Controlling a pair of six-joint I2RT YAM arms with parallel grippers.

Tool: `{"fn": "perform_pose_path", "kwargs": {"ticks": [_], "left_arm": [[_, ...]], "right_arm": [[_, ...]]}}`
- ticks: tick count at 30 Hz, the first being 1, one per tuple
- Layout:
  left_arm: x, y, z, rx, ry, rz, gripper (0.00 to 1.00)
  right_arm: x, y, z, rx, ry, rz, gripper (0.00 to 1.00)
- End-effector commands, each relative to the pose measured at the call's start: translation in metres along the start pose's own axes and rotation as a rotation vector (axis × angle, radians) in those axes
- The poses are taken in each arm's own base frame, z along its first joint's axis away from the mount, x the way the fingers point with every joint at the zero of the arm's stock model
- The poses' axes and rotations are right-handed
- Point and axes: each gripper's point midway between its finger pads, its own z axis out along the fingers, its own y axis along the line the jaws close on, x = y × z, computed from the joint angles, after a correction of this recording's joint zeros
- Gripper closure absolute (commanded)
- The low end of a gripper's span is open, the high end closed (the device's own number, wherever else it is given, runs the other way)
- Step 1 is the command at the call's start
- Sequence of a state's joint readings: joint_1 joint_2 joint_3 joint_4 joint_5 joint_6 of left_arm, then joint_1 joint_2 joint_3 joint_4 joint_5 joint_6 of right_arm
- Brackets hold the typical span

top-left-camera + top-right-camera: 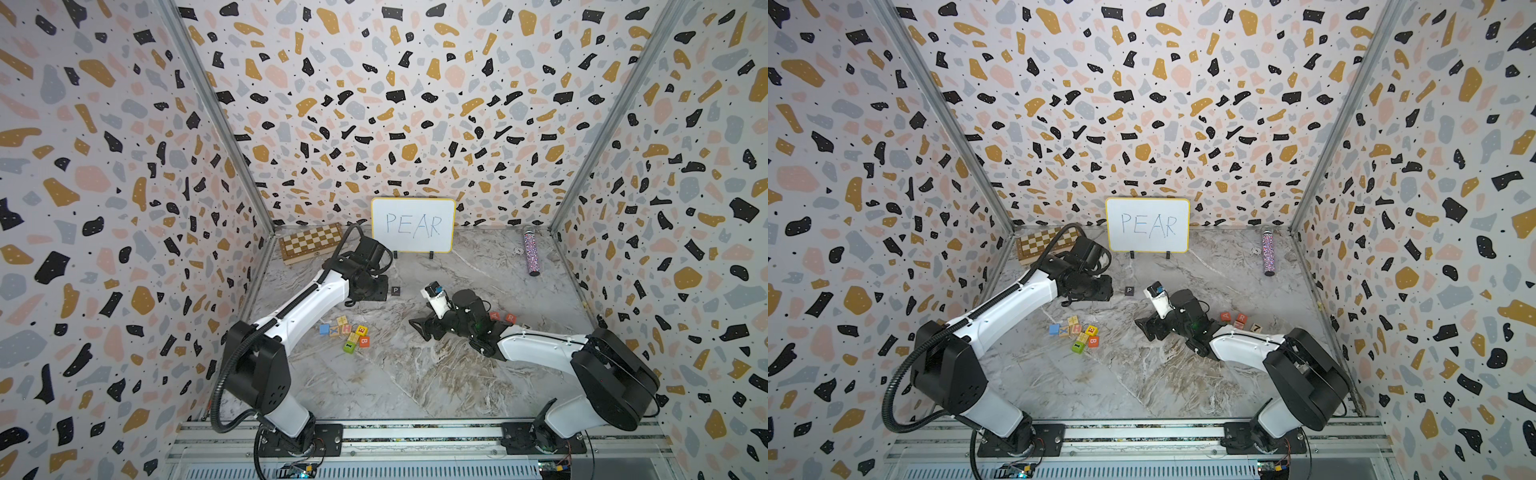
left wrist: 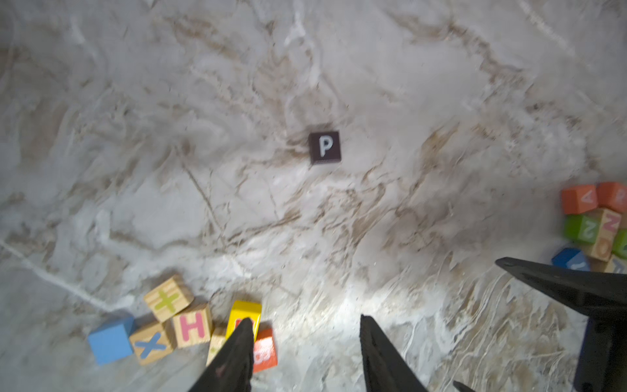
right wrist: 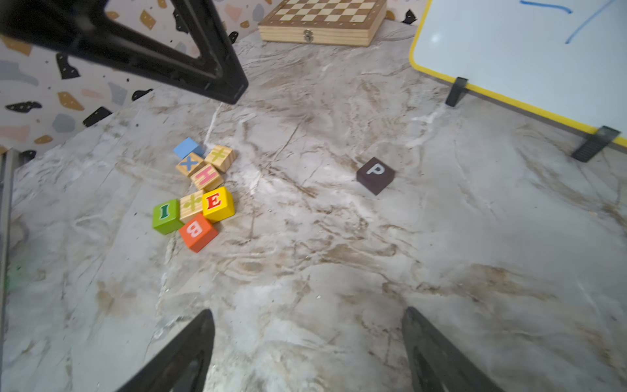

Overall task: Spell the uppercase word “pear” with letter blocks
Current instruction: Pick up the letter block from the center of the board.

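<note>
Left tool (image 2: 305, 319): spread, nothing between.
Right tool (image 3: 308, 311): spread wide, empty.
P block (image 2: 325, 147): alone mid-table (image 1: 415, 374), toward far edge; P face up, letter top toward far edge; bare room all round.
E block (image 3: 218, 203): toward left edge, hemmed by touching cubes (image 3: 191, 207).
A block (image 1: 1225, 316), R block (image 1: 1241, 318): side by side, toward right edge.
</note>
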State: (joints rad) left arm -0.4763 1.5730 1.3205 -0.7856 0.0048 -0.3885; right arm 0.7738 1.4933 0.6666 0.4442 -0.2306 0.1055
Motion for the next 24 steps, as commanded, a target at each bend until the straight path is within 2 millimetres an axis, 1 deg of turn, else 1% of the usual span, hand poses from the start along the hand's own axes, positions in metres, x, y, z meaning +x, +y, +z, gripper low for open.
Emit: {"fn": "perform_pose_path", "kwargs": {"ticks": [1,3,5,7,9,11,13,14,16,20,24], "left_arm": [[0.034,0.027,-0.001,-0.068,0.101,0.008,0.50],[0.049,0.039,-0.001,-0.086,0.143,0.007,0.49],[0.060,0.046,0.002,-0.066,0.174,0.001,0.48],[0.070,0.045,0.008,0.012,0.205,0.008,0.46],[0.076,0.048,0.012,0.027,0.224,0.030,0.46],[0.078,0.051,0.015,0.018,0.218,0.066,0.44],[0.077,0.049,0.019,0.033,0.208,0.112,0.37],[0.076,0.051,0.021,0.028,0.208,0.128,0.36],[0.075,0.054,0.025,0.008,0.217,0.145,0.36],[0.076,0.052,0.034,0.018,0.251,0.173,0.35],[0.076,0.053,0.042,0.013,0.275,0.188,0.33]], "right_arm": [[-0.015,0.027,-0.004,-0.077,-0.063,-0.111,0.11],[-0.017,0.038,-0.003,-0.129,-0.096,-0.122,0.09],[-0.016,0.048,-0.001,-0.188,-0.111,-0.125,0.08],[-0.013,0.055,0.003,-0.219,-0.110,-0.131,0.08],[-0.007,0.061,0.006,-0.230,-0.101,-0.149,0.08],[-0.003,0.063,0.006,-0.231,-0.097,-0.156,0.08],[-0.001,0.065,0.005,-0.238,-0.101,-0.153,0.08],[0.000,0.066,0.005,-0.243,-0.102,-0.154,0.08],[0.000,0.070,0.006,-0.257,-0.100,-0.168,0.08],[0.004,0.077,0.011,-0.264,-0.085,-0.189,0.06],[0.003,0.078,0.012,-0.257,-0.089,-0.190,0.04]]}}
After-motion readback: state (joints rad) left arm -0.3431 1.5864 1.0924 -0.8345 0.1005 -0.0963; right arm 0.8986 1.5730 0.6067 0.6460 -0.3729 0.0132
